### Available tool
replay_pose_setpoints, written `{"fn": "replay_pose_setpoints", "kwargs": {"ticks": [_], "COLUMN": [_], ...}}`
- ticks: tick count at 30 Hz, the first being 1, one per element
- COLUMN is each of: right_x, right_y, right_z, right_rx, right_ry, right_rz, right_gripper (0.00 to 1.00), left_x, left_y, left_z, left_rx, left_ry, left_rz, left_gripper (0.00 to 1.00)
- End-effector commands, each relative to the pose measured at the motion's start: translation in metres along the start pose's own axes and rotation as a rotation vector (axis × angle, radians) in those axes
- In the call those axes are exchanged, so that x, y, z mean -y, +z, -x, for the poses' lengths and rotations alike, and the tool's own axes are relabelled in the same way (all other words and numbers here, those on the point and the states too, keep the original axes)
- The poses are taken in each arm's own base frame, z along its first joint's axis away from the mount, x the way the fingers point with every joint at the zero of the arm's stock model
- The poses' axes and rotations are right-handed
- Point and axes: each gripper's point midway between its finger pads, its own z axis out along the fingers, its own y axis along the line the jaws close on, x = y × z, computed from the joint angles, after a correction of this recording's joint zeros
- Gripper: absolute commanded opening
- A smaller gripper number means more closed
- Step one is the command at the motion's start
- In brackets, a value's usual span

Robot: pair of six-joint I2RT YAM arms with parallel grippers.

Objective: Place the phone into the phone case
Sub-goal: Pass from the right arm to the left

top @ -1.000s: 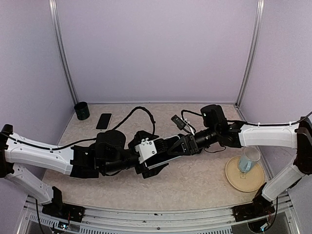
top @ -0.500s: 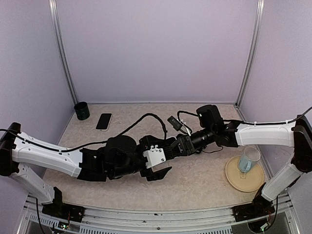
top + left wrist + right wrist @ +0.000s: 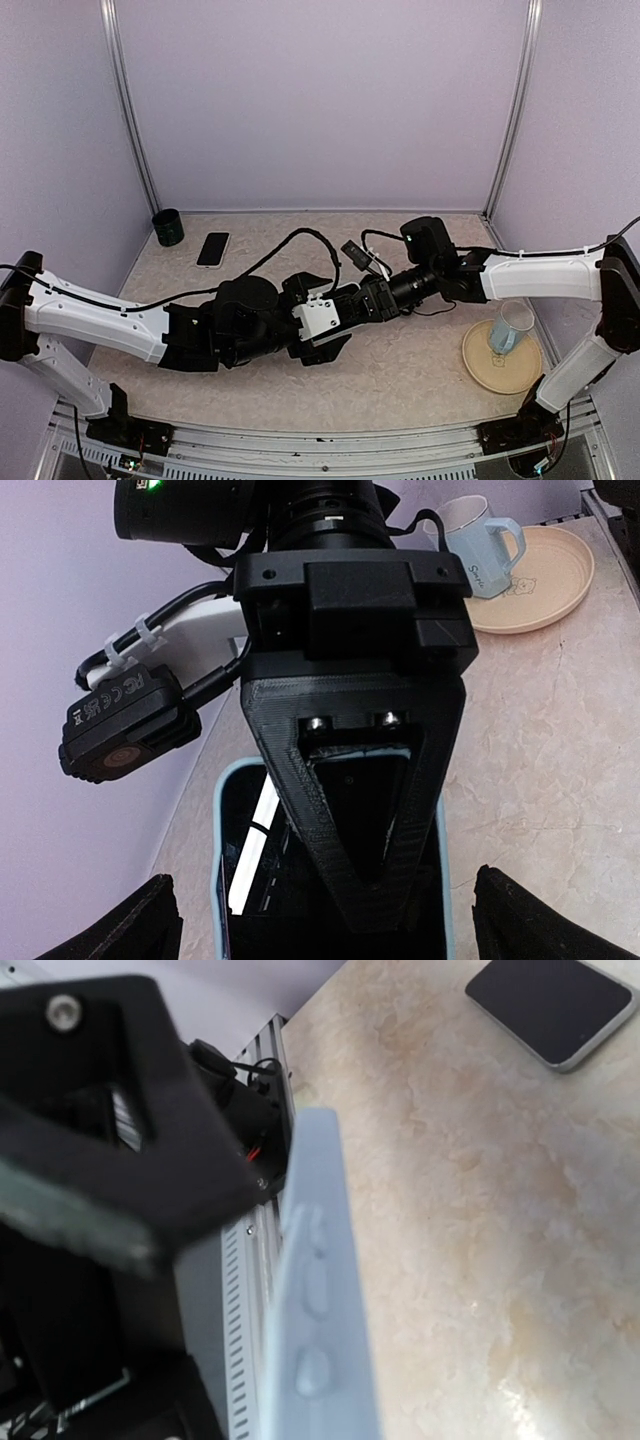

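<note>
The phone (image 3: pixel 213 248) lies flat, dark screen up, at the back left of the table; it also shows in the right wrist view as the phone (image 3: pixel 555 1005). My right gripper (image 3: pixel 342 304) is shut on the light blue phone case (image 3: pixel 222 810), and one black V-shaped finger (image 3: pixel 365 820) lies across the case's dark inside. The right wrist view shows the case (image 3: pixel 315 1330) edge-on, with its side buttons. My left gripper (image 3: pixel 335 930) stands wide open, one finger on either side of the case and apart from it. In the top view the two grippers hide the case.
A pale blue mug (image 3: pixel 512 328) stands on a tan plate (image 3: pixel 478 368) at the right front. A small black cup (image 3: pixel 168 227) sits in the back left corner. Purple walls close in the table on three sides. Black cables loop over the arms.
The left arm has reached right and forward until its open gripper meets the right gripper. The right gripper has shifted slightly left with the case. Little has moved over the last half second.
</note>
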Motion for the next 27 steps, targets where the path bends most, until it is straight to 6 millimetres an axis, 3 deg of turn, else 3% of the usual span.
{"fn": "replay_pose_setpoints", "kwargs": {"ticks": [1,13,27], "right_x": [-0.018,-0.023,-0.03], "right_y": [0.002,0.0,0.001], "right_z": [0.017,0.02,0.018], "right_rx": [0.026,0.032,0.03], "right_ry": [-0.077,-0.09,-0.099], "right_rz": [0.056,0.068,0.096], "right_gripper": [0.0,0.0,0.0], "left_x": [-0.005,0.011,0.0], "left_y": [-0.001,0.007,0.011], "left_z": [0.004,-0.006,-0.007], "left_rx": [0.013,-0.028,-0.027], "left_ry": [0.0,0.009,-0.024], "left_rz": [0.023,-0.047,-0.035], "left_gripper": [0.99,0.99,0.99]}}
